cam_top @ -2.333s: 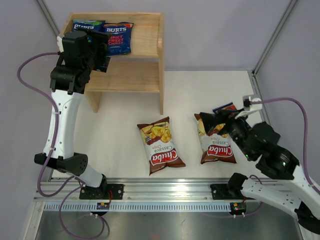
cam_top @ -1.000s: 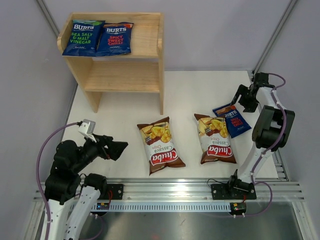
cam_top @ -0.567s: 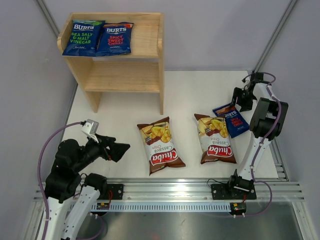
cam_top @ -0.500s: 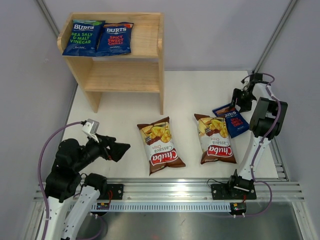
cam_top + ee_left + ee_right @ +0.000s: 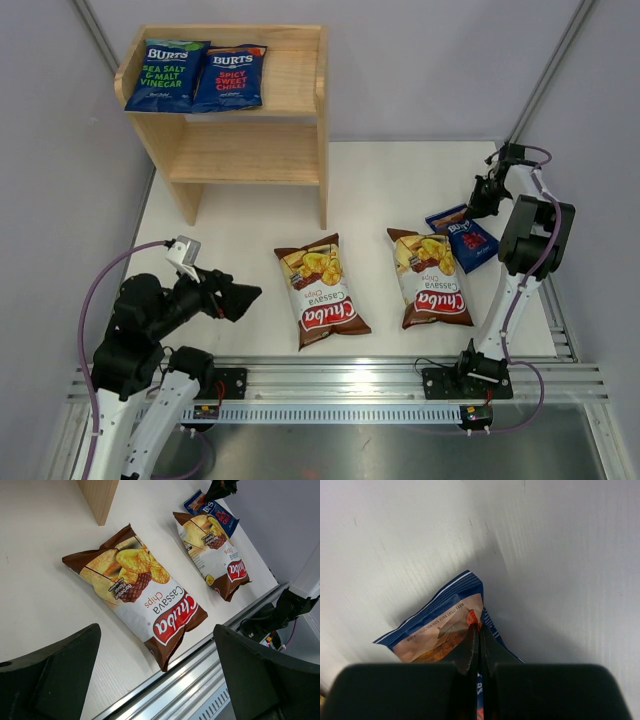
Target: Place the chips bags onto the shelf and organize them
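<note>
Two chips bags (image 5: 160, 73) atop shelf (image 5: 290, 75)

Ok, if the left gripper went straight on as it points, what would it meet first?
Probably the right arm, across the table from the open left gripper; depth is unclear, so it might pass the arm and meet the far side instead.

Sea-salt bag (image 5: 160, 72) blue with green lettering; chilli bag (image 5: 232, 75) and third Burts bag (image 5: 465, 242) blue with red; Chuba bags (image 5: 320, 290) brown-and-cream, red logos; shelf (image 5: 290, 70) pale wood
</note>
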Controlling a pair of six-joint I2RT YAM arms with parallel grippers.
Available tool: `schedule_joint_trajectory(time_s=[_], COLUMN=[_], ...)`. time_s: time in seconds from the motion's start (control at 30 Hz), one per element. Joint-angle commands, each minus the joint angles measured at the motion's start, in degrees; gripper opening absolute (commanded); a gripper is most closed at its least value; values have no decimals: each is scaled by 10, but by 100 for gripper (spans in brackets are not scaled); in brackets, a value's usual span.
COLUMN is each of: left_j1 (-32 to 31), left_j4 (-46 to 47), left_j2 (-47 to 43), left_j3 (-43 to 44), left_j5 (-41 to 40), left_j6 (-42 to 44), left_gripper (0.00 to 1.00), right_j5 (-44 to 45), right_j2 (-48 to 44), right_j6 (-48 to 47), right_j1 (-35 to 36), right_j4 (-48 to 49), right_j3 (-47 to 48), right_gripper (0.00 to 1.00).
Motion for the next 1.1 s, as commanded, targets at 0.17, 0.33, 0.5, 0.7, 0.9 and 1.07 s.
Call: schedule_joint_trajectory(time_s=[0.17, 0.33, 0.5, 0.7, 0.9, 1.07], left_j1=[-2, -2, -3, -20, -147, -240], left_j4=[22, 23, 96, 285, 566, 797], left_j2=[18, 36, 62, 103, 146, 277], left_j3=[-1, 5, -14, -69, -152, -180], left_j5=[-16, -27, -19, 63, -27, -69], left_j6=[-3, -10, -72, -172, -239, -225], left_gripper=[99, 99, 99, 99, 99, 99], right_j5=[3, 1, -25, -37, -71, -17], right_j2=[-105, -173, -296, -444, -593, -672], right_j6=[71, 124, 214, 367, 666, 753], right_j1=[3, 2, 2, 3, 15, 61], right_j4=[-5, 6, 94, 213, 439, 436], right_j3=[27, 31, -19, -102, -285, -308], right_gripper=[0, 0, 0, 0, 0, 0])
